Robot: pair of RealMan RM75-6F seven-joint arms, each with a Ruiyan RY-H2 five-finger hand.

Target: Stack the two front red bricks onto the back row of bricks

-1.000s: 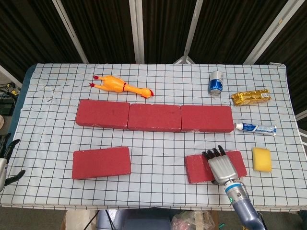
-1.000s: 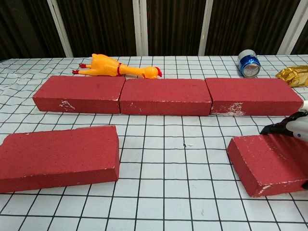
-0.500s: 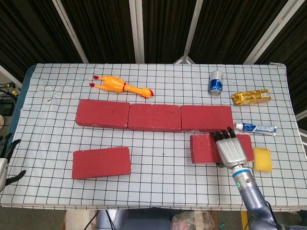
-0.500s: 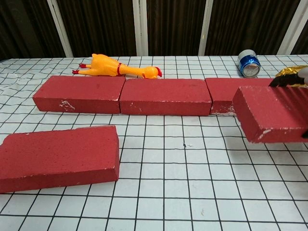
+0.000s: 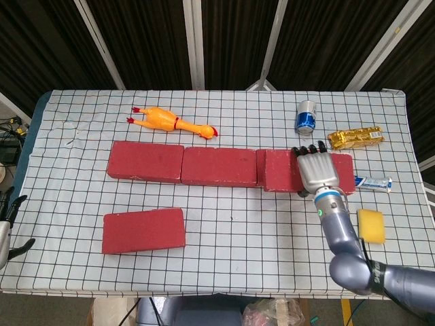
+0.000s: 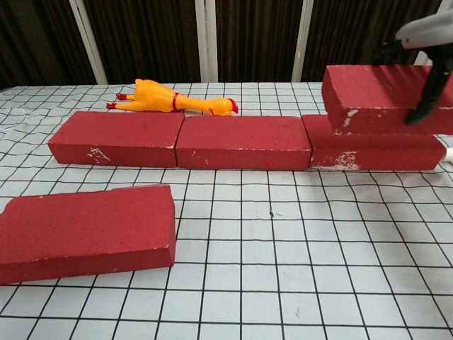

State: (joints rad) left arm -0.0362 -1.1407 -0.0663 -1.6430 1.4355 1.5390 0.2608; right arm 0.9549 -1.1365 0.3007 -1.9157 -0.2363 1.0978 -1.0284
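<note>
My right hand (image 5: 317, 170) (image 6: 425, 49) grips a red brick (image 5: 282, 170) (image 6: 375, 95) and holds it in the air over the right brick of the back row (image 6: 368, 150). The back row has three red bricks; its left brick (image 5: 145, 161) (image 6: 117, 138) and middle brick (image 5: 218, 166) (image 6: 244, 142) are bare on top. The other front brick (image 5: 143, 230) (image 6: 85, 232) lies flat at the front left. My left hand (image 5: 7, 231) hangs off the table's left edge, fingers apart, holding nothing.
A yellow rubber chicken (image 5: 173, 122) (image 6: 173, 99) lies behind the row. A blue can (image 5: 306, 117), a gold packet (image 5: 355, 137), a toothpaste tube (image 5: 372, 181) and a yellow sponge (image 5: 370, 225) sit on the right side of the table.
My right hand lifted the front right brick off the table and carried it back and up, from the front right to above the right brick of the back row.
</note>
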